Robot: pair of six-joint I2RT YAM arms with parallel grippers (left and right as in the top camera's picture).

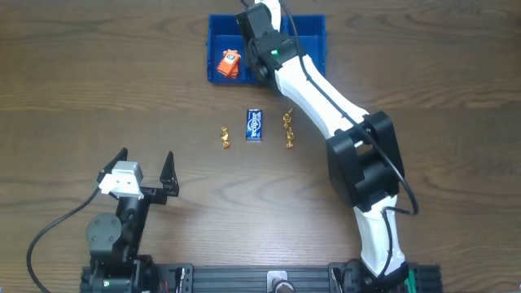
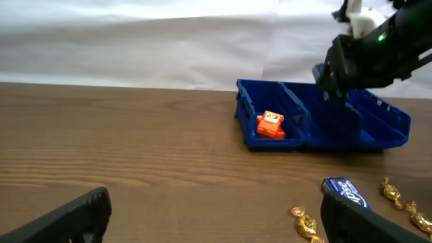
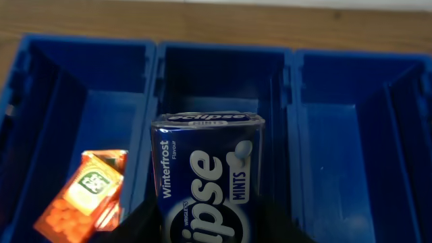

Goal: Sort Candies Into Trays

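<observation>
From above, the blue tray is seen at the far side of the bench, with an orange candy box lying in its left compartment. The right arm is stretched over the tray. A loose mint box lies on the bench, well short of the tray, between a lone gold candy and two gold candies. The left claw is held wide open near its base, with nothing in it.

In the left wrist view, the orange candy box is seen in the tray's end compartment, and the loose mint box lies on the wood beside the gold candies.

In the right wrist view, the right claw is clamped on a held mint box, which is seen against the middle compartment. The orange candy box lies in the neighbouring one.
</observation>
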